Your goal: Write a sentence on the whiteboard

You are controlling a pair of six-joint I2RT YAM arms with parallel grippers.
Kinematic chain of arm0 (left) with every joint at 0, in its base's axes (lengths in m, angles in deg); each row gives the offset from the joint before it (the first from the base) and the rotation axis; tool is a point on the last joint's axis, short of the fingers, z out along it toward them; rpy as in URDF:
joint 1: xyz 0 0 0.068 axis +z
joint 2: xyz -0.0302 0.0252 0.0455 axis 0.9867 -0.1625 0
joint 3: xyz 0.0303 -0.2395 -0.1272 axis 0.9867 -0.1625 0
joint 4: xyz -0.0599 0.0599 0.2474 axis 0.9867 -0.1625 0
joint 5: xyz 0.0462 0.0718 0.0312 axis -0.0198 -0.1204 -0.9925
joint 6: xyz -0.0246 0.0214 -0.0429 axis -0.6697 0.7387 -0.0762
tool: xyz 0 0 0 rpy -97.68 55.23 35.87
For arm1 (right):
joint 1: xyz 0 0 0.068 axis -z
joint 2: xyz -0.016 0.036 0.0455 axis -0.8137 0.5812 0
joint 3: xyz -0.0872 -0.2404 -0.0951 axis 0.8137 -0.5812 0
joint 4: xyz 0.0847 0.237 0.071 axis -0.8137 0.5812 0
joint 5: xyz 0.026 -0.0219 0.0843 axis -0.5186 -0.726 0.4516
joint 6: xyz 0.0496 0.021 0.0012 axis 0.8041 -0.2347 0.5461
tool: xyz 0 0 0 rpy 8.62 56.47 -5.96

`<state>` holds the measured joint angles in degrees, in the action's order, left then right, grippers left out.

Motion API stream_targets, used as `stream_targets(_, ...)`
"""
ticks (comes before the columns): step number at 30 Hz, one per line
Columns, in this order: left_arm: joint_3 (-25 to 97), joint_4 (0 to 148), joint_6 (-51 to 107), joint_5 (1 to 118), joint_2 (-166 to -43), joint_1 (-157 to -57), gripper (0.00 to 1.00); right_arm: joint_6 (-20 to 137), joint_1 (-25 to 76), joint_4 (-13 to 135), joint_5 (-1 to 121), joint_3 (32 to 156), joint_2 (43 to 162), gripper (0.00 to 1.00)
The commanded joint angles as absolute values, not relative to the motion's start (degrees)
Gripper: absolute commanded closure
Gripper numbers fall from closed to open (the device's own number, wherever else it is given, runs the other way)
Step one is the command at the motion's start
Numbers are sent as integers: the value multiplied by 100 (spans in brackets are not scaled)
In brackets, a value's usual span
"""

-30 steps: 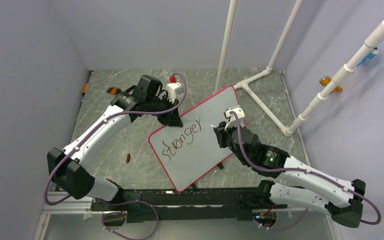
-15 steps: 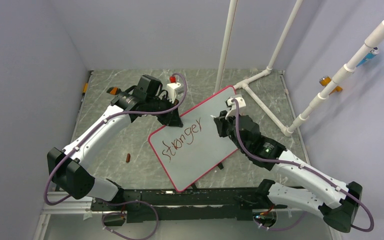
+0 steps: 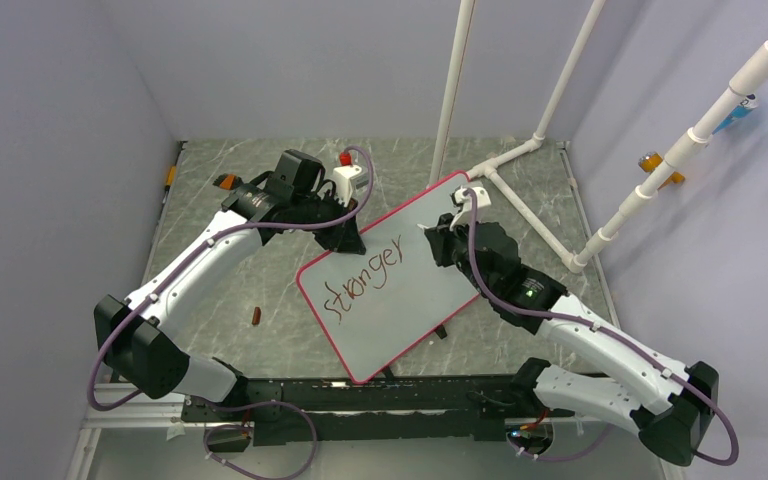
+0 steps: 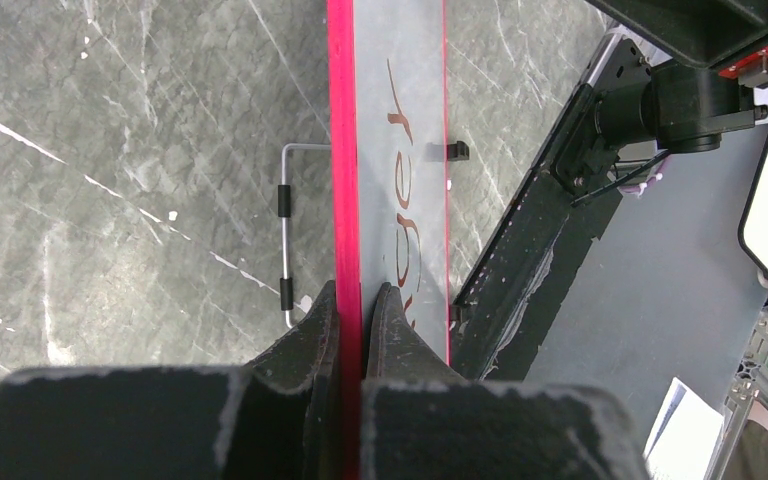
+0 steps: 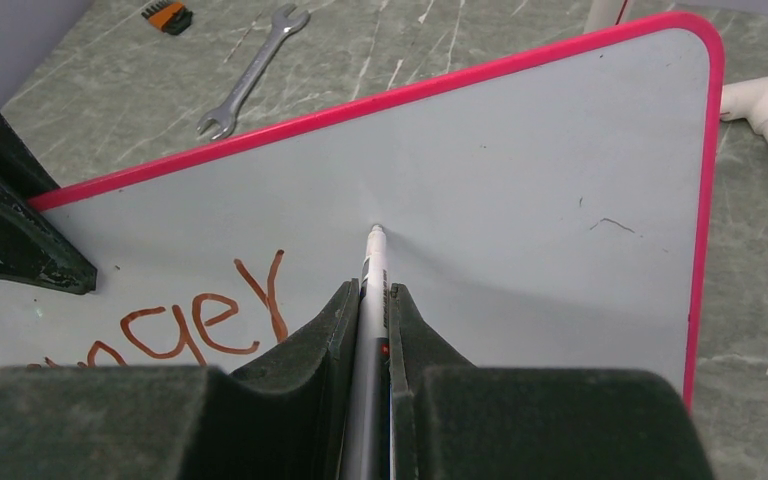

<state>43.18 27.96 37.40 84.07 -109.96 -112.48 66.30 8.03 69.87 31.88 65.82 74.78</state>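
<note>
The whiteboard (image 3: 405,300) sits tilted over the gray marbled counter (image 3: 240,290). Its long side runs from near-left to far-right. It is flat and shiny, with a thin pink rim and round corners. The red word (image 3: 363,280) "stronger" runs the same way.

The left tool (image 4: 358,295) pinches the rim tight. The right tool (image 5: 370,292) is closed on a white marker (image 5: 371,265). The marker's tip points at bare board, and I can't tell if it touches.

Soft, even light from above — only faint shadows. The whiteboard (image 5: 520,170) reads dull grey; wrist views blur nearest the lens.
</note>
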Motion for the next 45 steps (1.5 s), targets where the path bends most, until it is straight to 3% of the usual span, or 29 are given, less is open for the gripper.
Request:
stream_targets(1,4283,3257,4844,7283,-10852,-11250,100,6682,897,6613,3310,6622,7506,100)
stream_targets(26,4300,3238,4840,7269,-10882,-11248,100,6682,1117,6884,3390,6811,7157,100)
stream_targets(45,4296,3231,4836,7296,-10893,-11250,100,6614,1121,6491,3454,7244,7810,100)
